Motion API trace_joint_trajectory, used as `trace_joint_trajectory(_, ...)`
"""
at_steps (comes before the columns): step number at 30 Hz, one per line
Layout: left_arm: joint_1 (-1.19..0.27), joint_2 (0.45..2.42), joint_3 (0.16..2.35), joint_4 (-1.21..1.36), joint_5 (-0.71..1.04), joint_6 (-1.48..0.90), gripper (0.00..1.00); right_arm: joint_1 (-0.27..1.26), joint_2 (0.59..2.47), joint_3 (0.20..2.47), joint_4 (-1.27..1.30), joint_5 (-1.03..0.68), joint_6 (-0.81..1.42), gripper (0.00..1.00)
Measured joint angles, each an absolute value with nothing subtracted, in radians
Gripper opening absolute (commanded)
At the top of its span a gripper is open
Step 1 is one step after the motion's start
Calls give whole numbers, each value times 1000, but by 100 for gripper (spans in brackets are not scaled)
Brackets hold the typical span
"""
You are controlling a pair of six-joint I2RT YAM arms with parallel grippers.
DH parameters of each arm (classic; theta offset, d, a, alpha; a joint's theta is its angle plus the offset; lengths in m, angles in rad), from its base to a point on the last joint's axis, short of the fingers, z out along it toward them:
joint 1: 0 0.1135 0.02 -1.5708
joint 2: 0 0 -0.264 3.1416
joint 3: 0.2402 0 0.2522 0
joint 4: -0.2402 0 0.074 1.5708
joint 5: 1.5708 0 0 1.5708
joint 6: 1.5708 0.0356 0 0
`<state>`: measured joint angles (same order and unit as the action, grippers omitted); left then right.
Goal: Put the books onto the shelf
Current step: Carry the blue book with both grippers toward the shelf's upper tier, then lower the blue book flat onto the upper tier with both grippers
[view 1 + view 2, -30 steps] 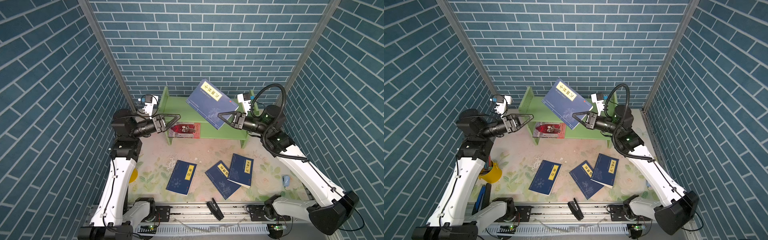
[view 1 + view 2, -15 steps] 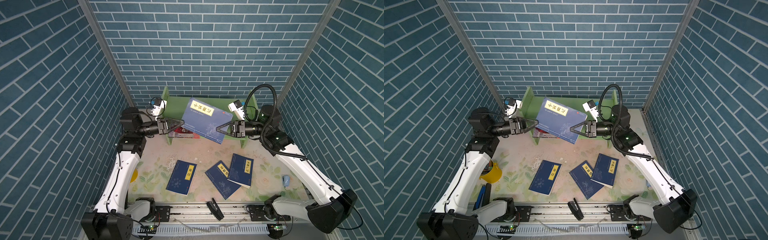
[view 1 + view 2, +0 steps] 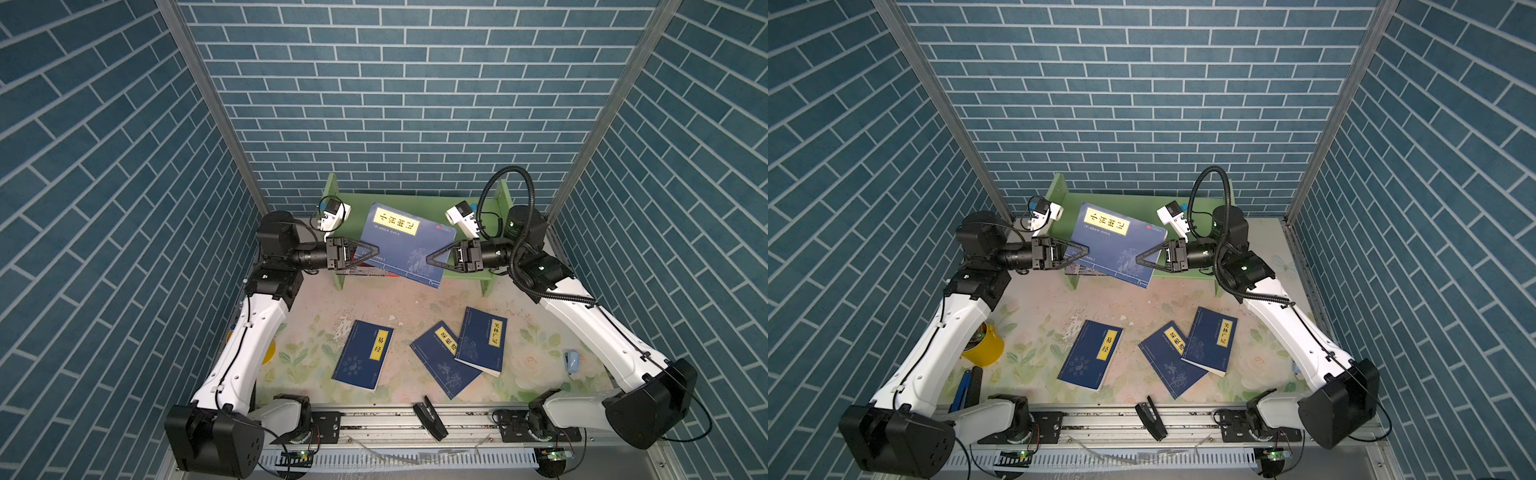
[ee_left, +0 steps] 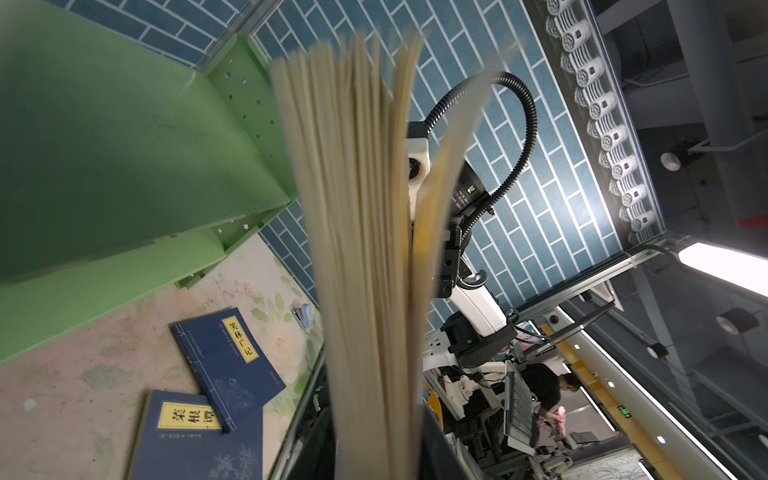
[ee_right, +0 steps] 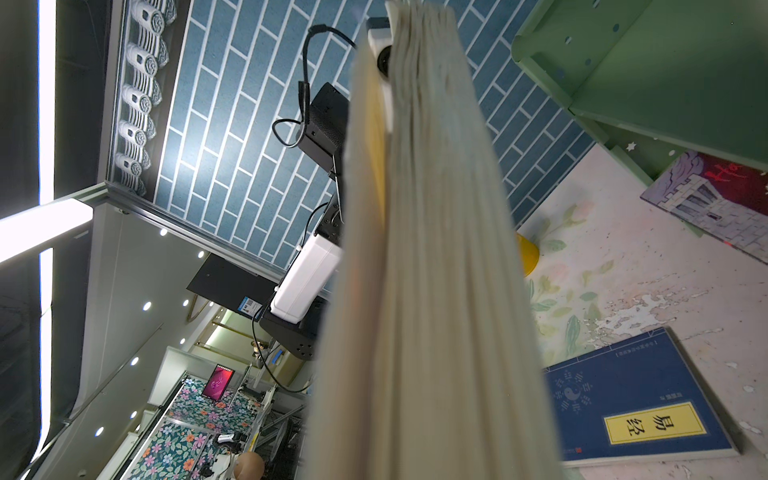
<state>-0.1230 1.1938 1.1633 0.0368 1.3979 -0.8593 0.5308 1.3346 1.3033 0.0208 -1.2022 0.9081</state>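
Your left hand (image 3: 375, 250) is closing on the left edge of a dark blue book (image 3: 405, 245) while your right hand (image 3: 430, 259) is clamped on its right edge. It hangs tilted, yellow label up, at frame centre in both top views, before the green shelf (image 3: 503, 195). Low in that shelf's left end lies a red-and-grey castle book (image 5: 715, 195), jutting forward. Three more blue books (image 3: 363, 353) lie flat on the counter (image 3: 395, 299), lower centre, two overlapping.

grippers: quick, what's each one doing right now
left gripper: closing on the left edge of the raised blue book, pages between its jaws.
right gripper: closed on the same book's right edge.
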Motion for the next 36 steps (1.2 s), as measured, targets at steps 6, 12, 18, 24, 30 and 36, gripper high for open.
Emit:
trace_joint_trajectory(6, -123, 1195, 1172, 34, 1377, -878, 0, 527, 1369, 1317, 15, -1217, 908, 0)
trace_joint_trajectory(12, -123, 1193, 1172, 35, 1363, -886, 0, 525, 1375, 1320, 24, -1219, 908, 10)
trace_joint_trajectory(18, -125, 1175, 1172, 35, 1298, -898, 0, 525, 1401, 1345, 40, -1197, 908, 42)
trace_joint_trajectory(24, -106, 1154, 1160, 39, 1217, -915, 0, 525, 1406, 1340, 104, -1131, 932, 47)
trace_joint_trajectory(30, -76, 1139, 1075, 149, 1160, -1023, 0, 525, 1421, 1273, 258, -1057, 1027, 45)
trace_joint_trajectory(36, -67, 1143, 1040, 205, 1112, -1081, 0, 528, 1498, 1260, 400, -1010, 1122, 40)
